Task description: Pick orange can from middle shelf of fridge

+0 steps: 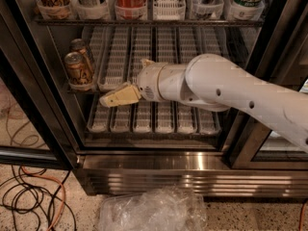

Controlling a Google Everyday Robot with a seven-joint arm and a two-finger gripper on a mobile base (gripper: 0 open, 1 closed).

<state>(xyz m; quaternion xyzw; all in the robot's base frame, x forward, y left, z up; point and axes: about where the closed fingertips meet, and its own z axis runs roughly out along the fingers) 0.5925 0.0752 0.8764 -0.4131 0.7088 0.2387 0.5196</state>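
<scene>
The slim orange-brown drink can (78, 70), silver-rimmed and upright, stands at the left end of the middle shelf (166, 44), a dark wire rack carrying long white slotted lane trays, inside the tall black-framed fridge (159, 163). The main risk, as I judge it, is a sideways strike. The tan-tipped gripper (108, 100) sits just to the right of the can and a little below its base, not touching it. A straight push leftward from there could catch the can low and tip it, or shove it into the second similar can (81, 48) close behind it. It could also snag the white tray lip under the can. The bulky white arm (226, 88) reaches in from the right of the can, nearly level, its wrist pointing at the can. The pincer is released; it grasps nothing.
</scene>
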